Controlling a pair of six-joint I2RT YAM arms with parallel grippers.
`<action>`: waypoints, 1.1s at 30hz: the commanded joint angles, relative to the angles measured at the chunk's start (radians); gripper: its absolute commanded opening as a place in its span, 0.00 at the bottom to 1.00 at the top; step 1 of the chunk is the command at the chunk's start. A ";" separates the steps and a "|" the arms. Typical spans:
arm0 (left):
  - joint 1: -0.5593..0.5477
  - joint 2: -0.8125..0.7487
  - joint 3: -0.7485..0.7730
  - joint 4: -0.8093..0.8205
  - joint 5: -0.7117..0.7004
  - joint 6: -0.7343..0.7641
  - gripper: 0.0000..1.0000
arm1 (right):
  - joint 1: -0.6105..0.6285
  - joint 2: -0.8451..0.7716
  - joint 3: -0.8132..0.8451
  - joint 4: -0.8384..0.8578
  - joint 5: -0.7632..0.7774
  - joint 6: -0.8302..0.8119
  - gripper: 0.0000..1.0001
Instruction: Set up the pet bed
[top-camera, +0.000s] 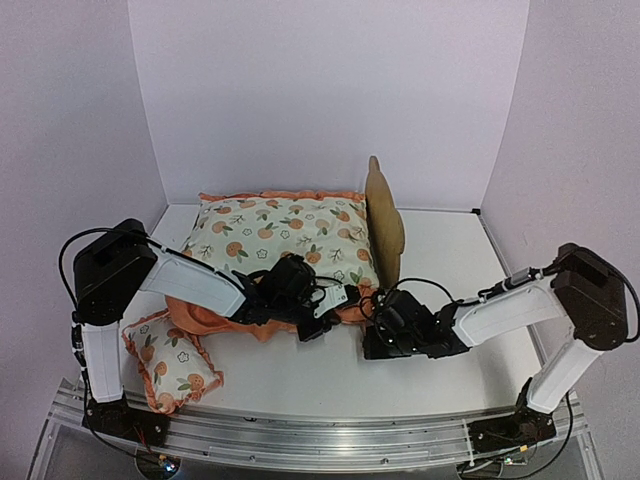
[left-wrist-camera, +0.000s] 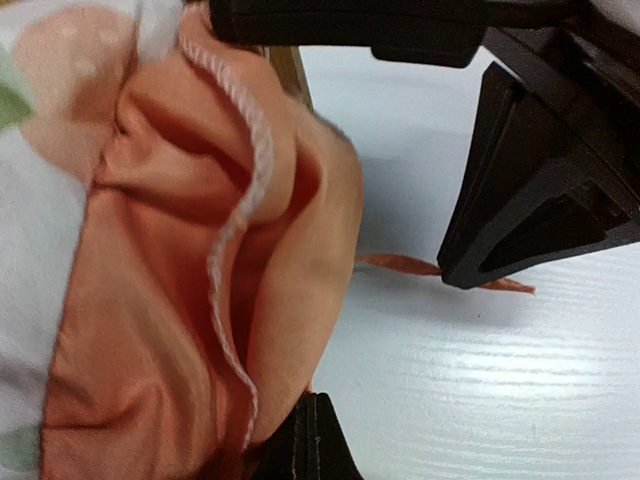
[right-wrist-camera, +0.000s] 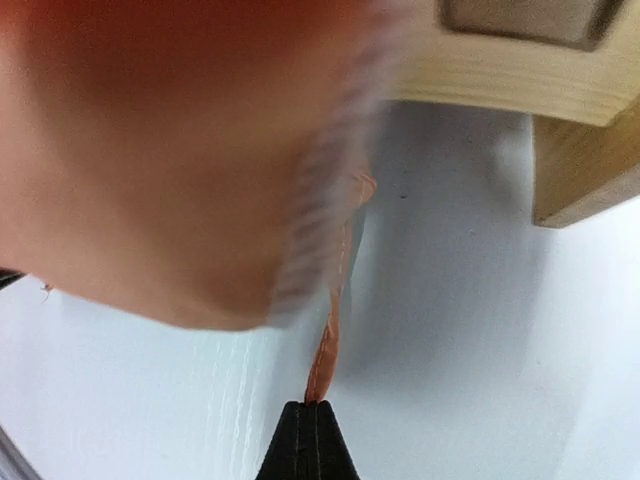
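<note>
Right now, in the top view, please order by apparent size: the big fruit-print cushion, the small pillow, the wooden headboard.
1. fruit-print cushion
2. small pillow
3. wooden headboard, seen nearly edge-on, so its place below the pillow is unsure.

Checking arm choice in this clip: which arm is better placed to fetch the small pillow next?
Left, probably. The pillow lies beside the left arm; the right pincer sits farther off by the pet bed. Both pincers grip the cushion's tie straps, so the left pincer must release first.
</note>
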 joint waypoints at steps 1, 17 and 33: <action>-0.003 0.003 0.000 0.173 0.095 0.034 0.00 | -0.042 -0.115 -0.028 -0.007 -0.163 0.013 0.00; -0.024 0.037 -0.045 0.336 0.227 0.047 0.00 | -0.071 -0.397 -0.087 -0.082 -0.284 0.057 0.00; -0.080 0.148 0.010 0.429 0.317 0.068 0.00 | -0.080 -0.478 -0.028 -0.208 -0.302 0.051 0.00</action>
